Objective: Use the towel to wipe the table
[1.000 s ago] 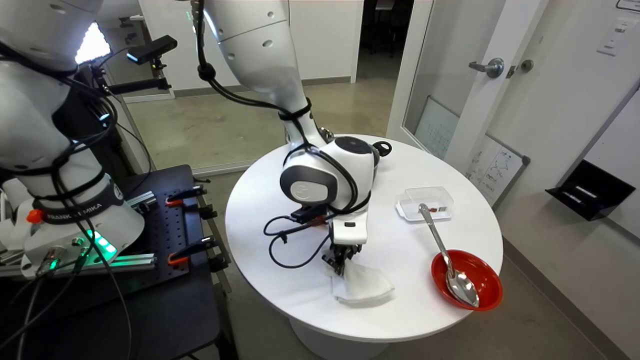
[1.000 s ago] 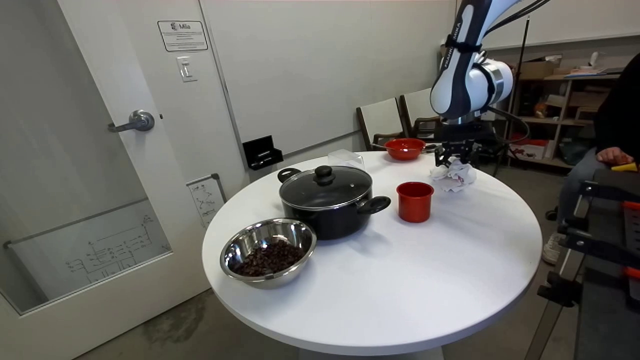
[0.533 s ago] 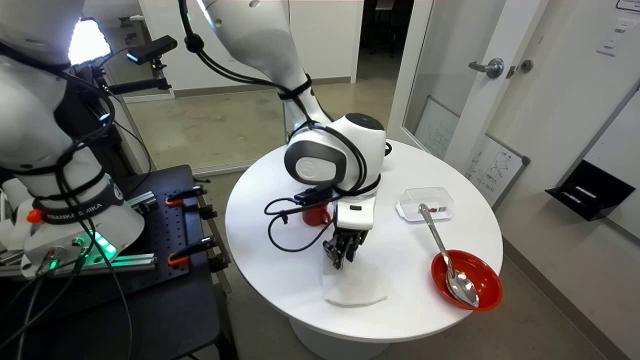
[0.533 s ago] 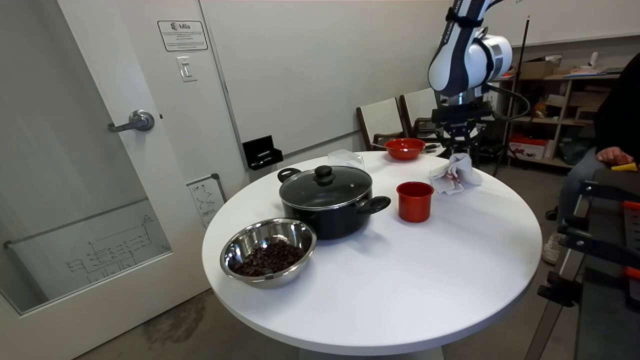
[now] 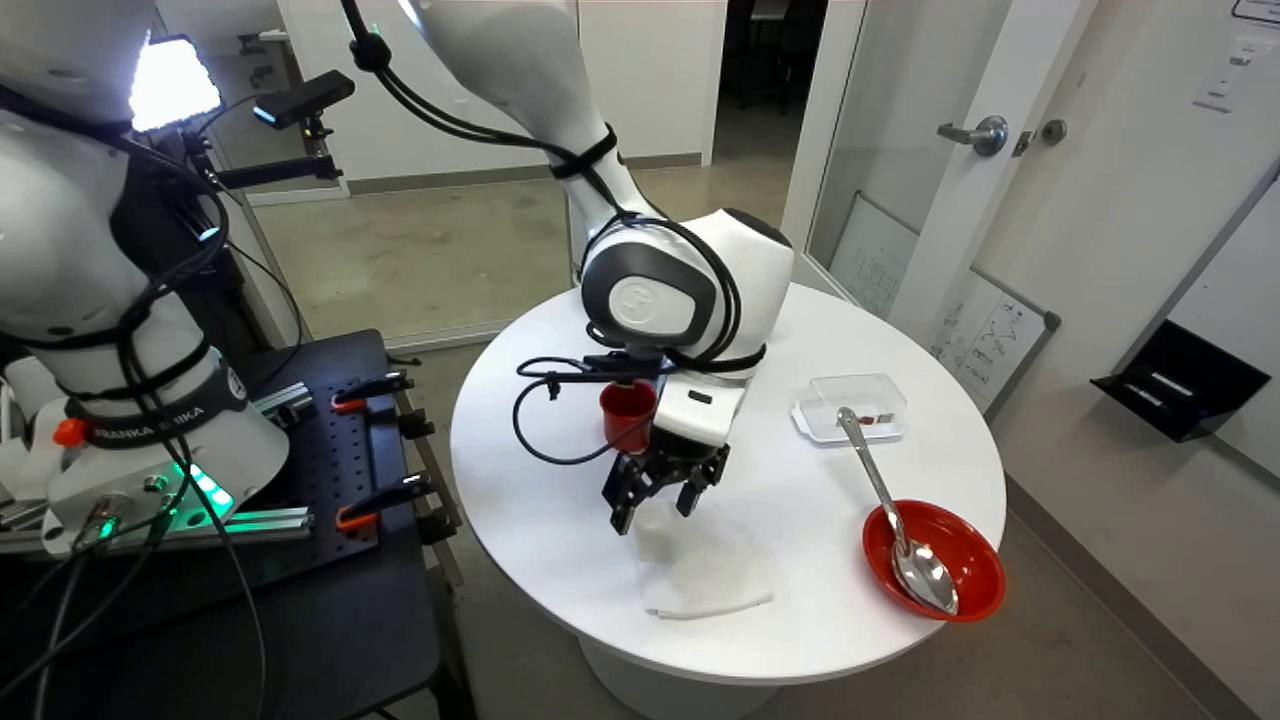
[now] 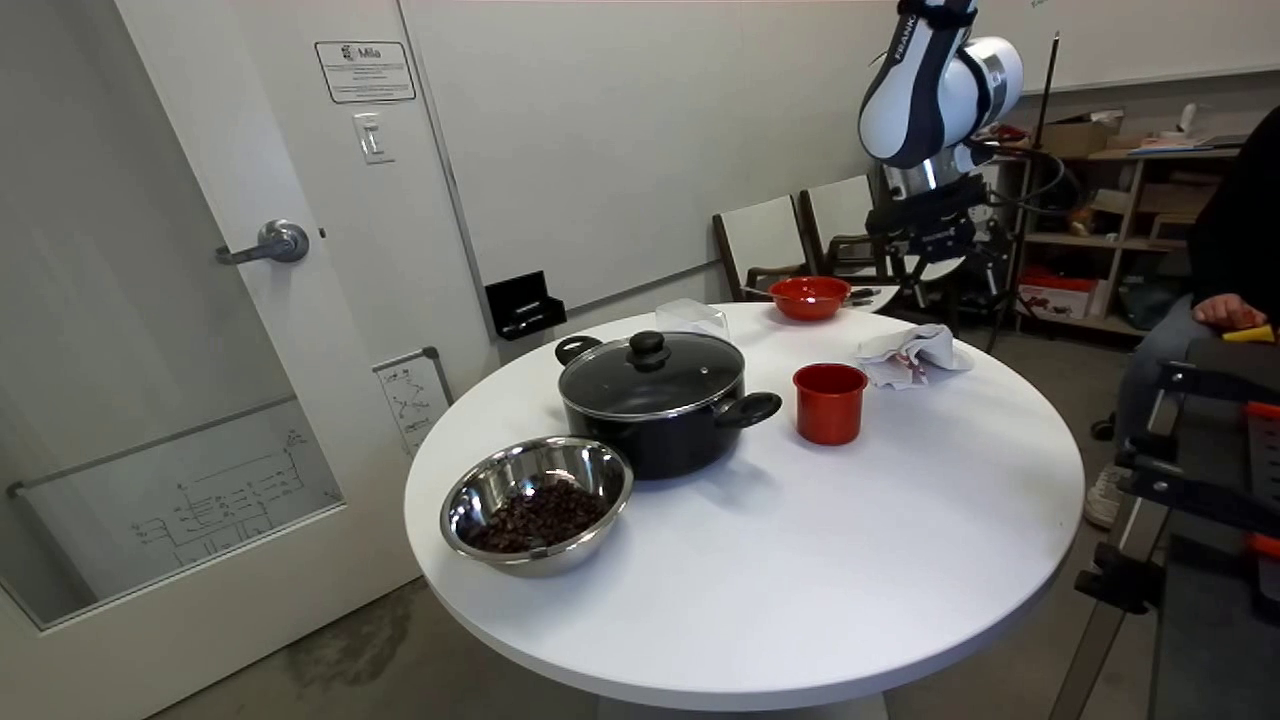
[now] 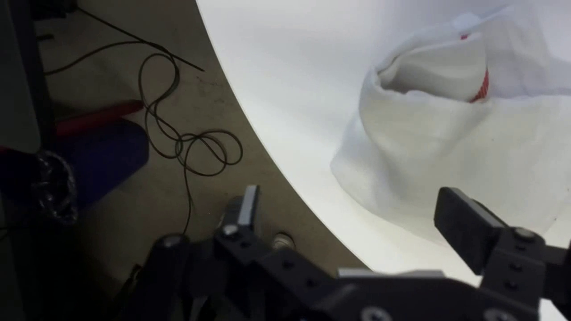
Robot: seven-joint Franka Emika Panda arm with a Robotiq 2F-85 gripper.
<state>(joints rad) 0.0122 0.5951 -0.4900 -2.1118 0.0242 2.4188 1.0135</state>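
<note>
In an exterior view, looked down from above onto the round table (image 5: 820,520), with the robot's base (image 5: 235,450) near at the left edge, and faced a dark doorway (image 5: 765,90) beyond. In an exterior view, looked across at a flatter slant from near the metal bowl (image 6: 535,510), over the table toward the chairs (image 6: 760,235), shelves (image 6: 1090,240) and arm (image 6: 890,125) on the far side. Took in, in both exterior views, the table, red cup (image 6: 830,405), red bowl (image 6: 810,298), towel (image 6: 910,355), arm and door (image 6: 320,330). In the wrist view, looked down from closest, past the gripper (image 7: 354,217) at the bottom, onto towel and table, with floor (image 7: 209,102) at left; shared towel and table with both exterior views.
</note>
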